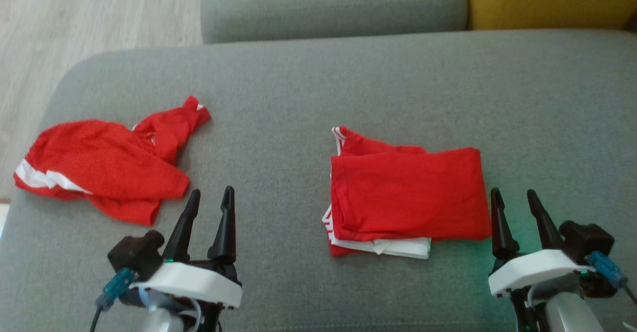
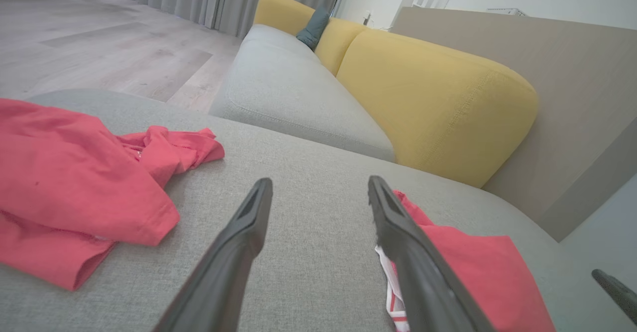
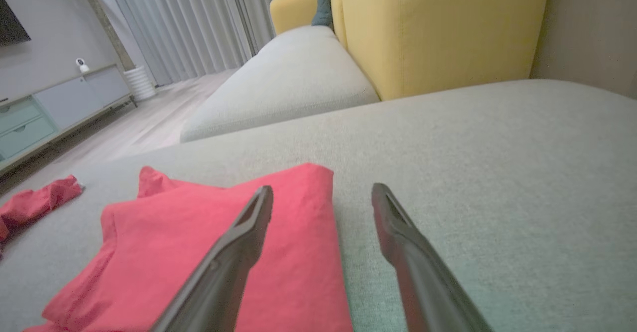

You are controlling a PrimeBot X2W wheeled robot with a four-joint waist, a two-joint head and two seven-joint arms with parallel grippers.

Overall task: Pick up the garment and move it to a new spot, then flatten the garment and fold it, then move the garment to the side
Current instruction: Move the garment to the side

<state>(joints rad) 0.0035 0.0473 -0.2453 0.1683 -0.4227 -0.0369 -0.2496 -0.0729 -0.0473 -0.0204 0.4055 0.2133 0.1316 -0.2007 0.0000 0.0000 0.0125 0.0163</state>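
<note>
Two tools gaping, empty, left tool [image 1: 212, 190] near crumpled garment [image 1: 99, 167], right tool [image 1: 513, 190] beside folded garment [image 1: 408, 192], grey cushion [image 1: 318, 83].

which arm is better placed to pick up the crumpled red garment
Left, probably. The left gripper is open just right of the crumpled red garment; the right gripper sits just right of the folded red garment.

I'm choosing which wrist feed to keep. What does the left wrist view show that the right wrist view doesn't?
Left wrist view: most of the crumpled red garment and the white striped edge of the folded red garment. Right wrist view: a pale drawer cabinet with a small white device on it. Both: the folded garment's top, a sleeve of the crumpled one, the grey cushion, the yellow backrest, the curtains.
</note>
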